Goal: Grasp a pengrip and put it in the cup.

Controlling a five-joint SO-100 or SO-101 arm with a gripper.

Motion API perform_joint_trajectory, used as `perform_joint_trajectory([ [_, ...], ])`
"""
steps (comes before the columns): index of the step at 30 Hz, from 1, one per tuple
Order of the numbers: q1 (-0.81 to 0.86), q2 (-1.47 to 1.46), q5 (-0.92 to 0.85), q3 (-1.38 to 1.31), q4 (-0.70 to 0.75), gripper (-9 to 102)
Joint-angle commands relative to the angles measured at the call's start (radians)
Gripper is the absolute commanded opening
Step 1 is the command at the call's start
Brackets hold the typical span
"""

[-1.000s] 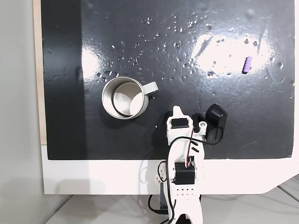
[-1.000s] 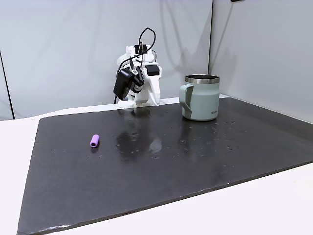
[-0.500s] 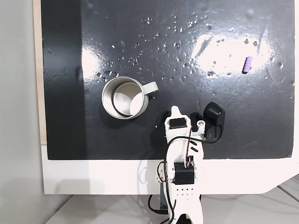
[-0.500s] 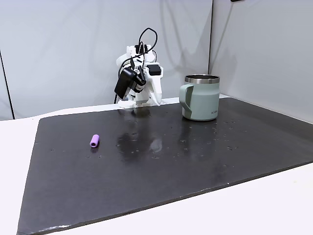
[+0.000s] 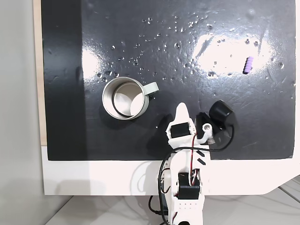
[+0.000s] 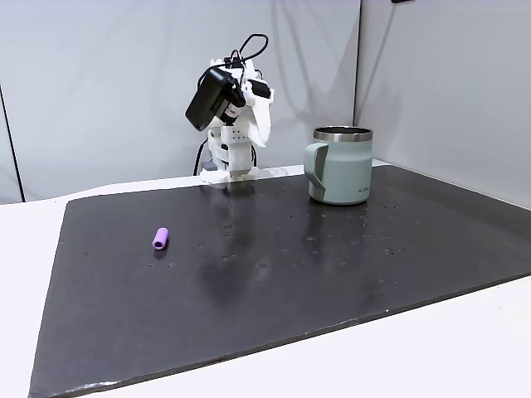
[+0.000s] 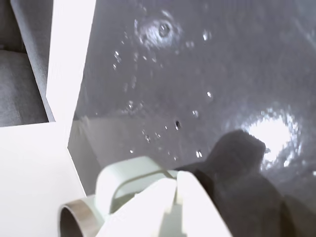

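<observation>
**Claw raised near the cup, pengrip lying far off**

In a fixed view from above, the cup point(image 5: 123, 98) stands upright left of middle on the dark counter point(image 5: 65, 70). Just right, by the near edge, the claw point(image 5: 182, 111) is raised; it is shut and empty. The pengrip point(image 5: 248, 64) lies toward the far right corner.

One pengrip point(image 5: 248, 64), one cup point(image 5: 123, 98), one mat point(image 5: 70, 70).

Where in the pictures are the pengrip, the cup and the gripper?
pengrip point(image 5: 248, 64): a fixed view, middle of its ribbed body.
cup point(image 6: 347, 172): a fixed view, outer side wall.
gripper point(image 5: 182, 110): a fixed view, at the white fingertips.
</observation>
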Motion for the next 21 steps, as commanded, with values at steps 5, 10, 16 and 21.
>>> perform_joint_trajectory([
  [5, 0.037, -0.206, -0.126, -0.318, 0.091, 0],
  [10, 0.083, -0.575, -0.196, -0.681, 0.242, 0],
  [16, 0.212, -0.836, -0.362, -0.904, 0.318, 0],
  [21, 0.321, -0.996, -0.508, -1.028, 0.298, 0],
])
